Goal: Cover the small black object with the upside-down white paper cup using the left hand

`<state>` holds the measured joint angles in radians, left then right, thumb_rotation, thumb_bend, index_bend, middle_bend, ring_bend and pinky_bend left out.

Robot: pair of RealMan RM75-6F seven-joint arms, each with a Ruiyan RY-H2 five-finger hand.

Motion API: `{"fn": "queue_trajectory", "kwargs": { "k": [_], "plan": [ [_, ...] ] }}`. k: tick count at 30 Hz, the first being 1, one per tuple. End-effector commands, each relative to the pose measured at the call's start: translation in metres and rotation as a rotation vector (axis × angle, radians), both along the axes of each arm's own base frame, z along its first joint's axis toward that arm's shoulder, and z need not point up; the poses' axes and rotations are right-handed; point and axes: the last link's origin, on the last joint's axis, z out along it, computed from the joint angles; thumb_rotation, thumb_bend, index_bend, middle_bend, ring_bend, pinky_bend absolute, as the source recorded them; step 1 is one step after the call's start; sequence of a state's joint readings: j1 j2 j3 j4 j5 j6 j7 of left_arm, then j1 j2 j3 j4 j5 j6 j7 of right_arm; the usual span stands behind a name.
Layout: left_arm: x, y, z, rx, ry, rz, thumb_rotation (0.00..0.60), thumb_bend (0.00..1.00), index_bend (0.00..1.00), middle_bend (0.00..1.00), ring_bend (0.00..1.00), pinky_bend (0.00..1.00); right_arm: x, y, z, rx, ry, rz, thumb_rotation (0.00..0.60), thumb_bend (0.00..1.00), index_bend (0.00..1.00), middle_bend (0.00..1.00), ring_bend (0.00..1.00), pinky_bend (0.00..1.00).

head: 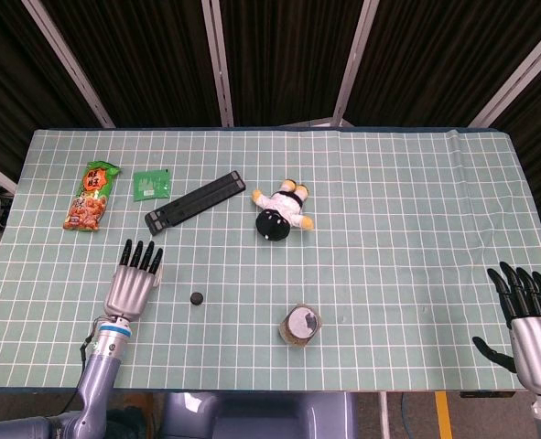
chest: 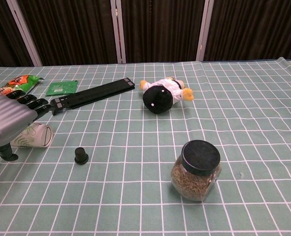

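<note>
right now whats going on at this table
The robot's left hand is over a white paper cup that lies on its side, apparently going for a grasp; whether the fingers touch it can't be told. The small black object it is meant to cover sits uncovered just beside the cup. The right hand is open at the table's right edge, holding nothing.

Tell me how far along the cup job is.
Nothing looks done yet: the small black object sits uncovered. In hand: the left hand is over the white paper cup, which lies on its side, and whether it grips it cannot be told. Left: lifting, upending and setting the cup over the object.
</note>
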<state>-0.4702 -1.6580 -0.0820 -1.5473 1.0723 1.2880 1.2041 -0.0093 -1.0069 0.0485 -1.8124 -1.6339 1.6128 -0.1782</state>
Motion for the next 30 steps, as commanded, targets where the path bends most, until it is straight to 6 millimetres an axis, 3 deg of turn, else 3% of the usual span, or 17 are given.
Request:
{"fn": "queue_trajectory", "kwargs": {
  "k": [1,11,16,22,25,30],
  "plan": [
    [0.000,0.003,-0.004,-0.005,-0.009,-0.009,0.600,0.00,0.02,0.02,0.00,0.08,0.000,0.000,0.000,0.000,0.000,-0.002,0.600,0.00,0.00,0.00,0.00,0.00],
    [-0.009,0.014,-0.007,0.008,0.002,-0.045,0.600,0.01,0.16,0.17,0.15,0.24,0.000,-0.002,-0.001,0.006,0.002,-0.005,0.600,0.00,0.00,0.00,0.00,0.00],
    [-0.013,0.019,-0.012,-0.004,-0.026,-0.061,0.600,0.06,0.21,0.24,0.22,0.33,-0.002,-0.003,-0.001,0.003,0.004,-0.010,0.600,0.00,0.00,0.00,0.00,0.00],
    [-0.015,0.019,-0.017,-0.004,-0.022,-0.072,0.600,0.16,0.38,0.41,0.38,0.46,-0.002,-0.004,-0.001,0.003,0.008,-0.014,0.600,0.00,0.00,0.00,0.00,0.00],
    [-0.014,0.020,-0.016,0.014,-0.030,-0.073,0.600,0.22,0.43,0.45,0.41,0.49,-0.003,-0.004,-0.001,0.003,0.008,-0.014,0.600,0.00,0.00,0.00,0.00,0.00],
    [-0.006,0.020,-0.008,0.050,-0.083,-0.069,0.600,0.22,0.44,0.45,0.42,0.49,-0.003,-0.005,-0.002,0.004,0.012,-0.014,0.600,0.00,0.00,0.00,0.00,0.00]
  ]
}}
